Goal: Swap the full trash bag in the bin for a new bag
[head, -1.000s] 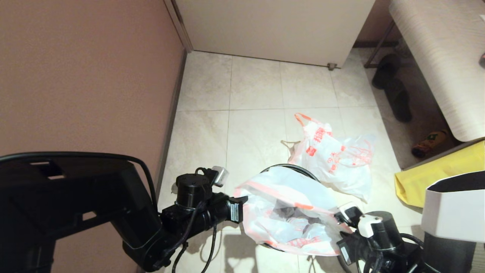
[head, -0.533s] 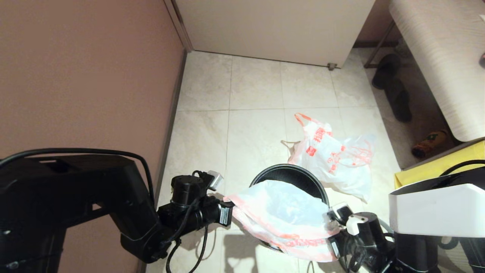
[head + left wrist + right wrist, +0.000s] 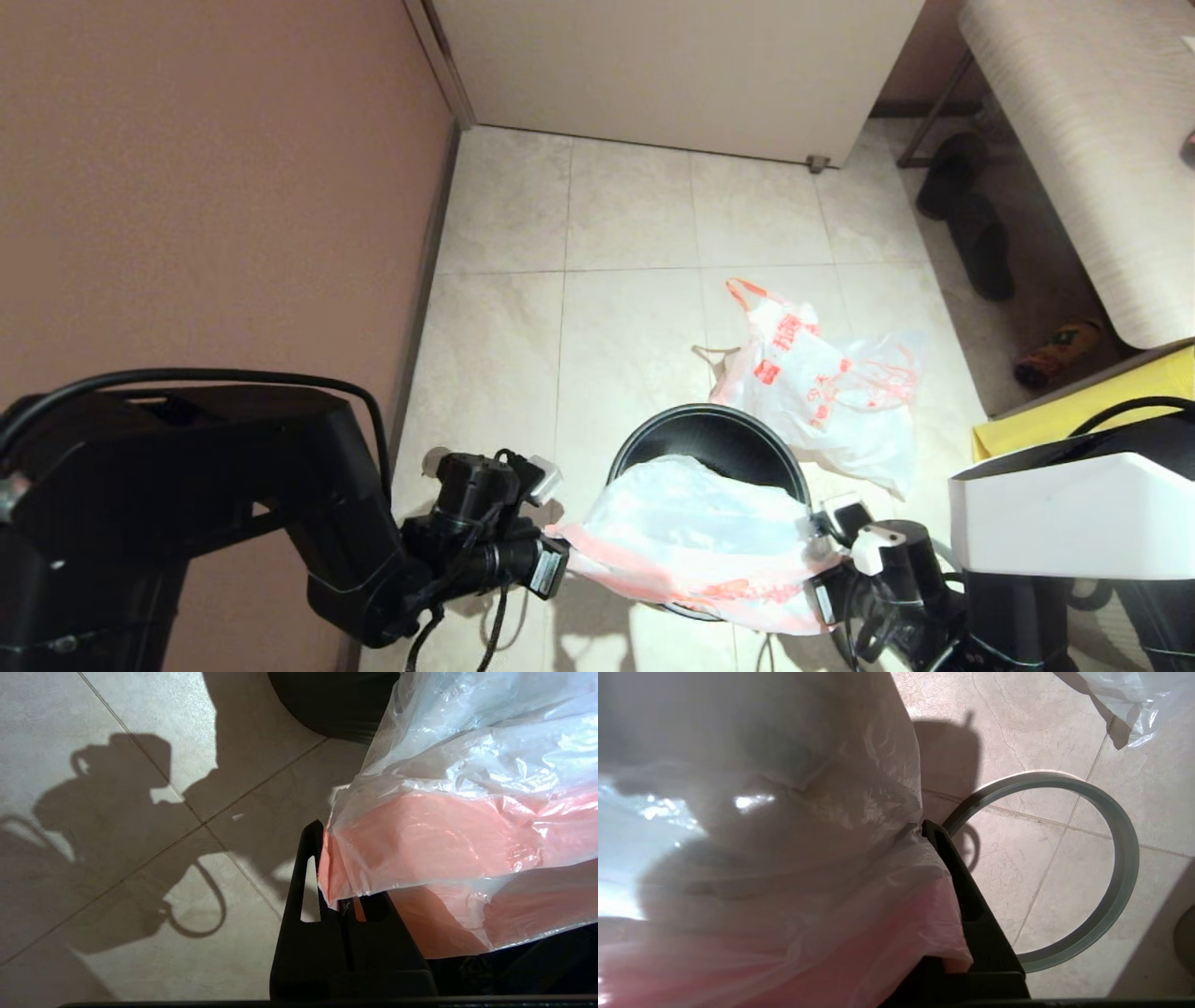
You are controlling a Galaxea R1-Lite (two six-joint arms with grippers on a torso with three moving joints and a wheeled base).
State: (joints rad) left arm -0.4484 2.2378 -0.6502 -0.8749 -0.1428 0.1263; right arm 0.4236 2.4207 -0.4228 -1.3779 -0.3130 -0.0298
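Observation:
The new bag (image 3: 691, 541), thin and white with a pale-orange hem band, is stretched between my two grippers across the near half of the black bin (image 3: 709, 439). My left gripper (image 3: 560, 565) is shut on the hem's left end (image 3: 444, 840), the hem pinched at its fingers (image 3: 327, 868). My right gripper (image 3: 817, 583) is shut on the hem's right end (image 3: 784, 858), and only one of its fingers (image 3: 952, 868) shows. The full trash bag (image 3: 822, 392) lies on the floor behind the bin to the right. The grey hoop rim (image 3: 1120, 858) lies flat on the tiles beside my right gripper.
A brown wall (image 3: 215, 187) runs close along the left. A pale door (image 3: 672, 65) closes off the far end. A table (image 3: 1092, 140) with dark shoes (image 3: 980, 233) under it stands at the right, and a yellow sheet (image 3: 1074, 429) lies near my right arm.
Both grippers have sunk with the new bag, and the left has drawn back toward me. Its mouth has dropped from above the bin to low across the near half, uncovering the bin's far half.

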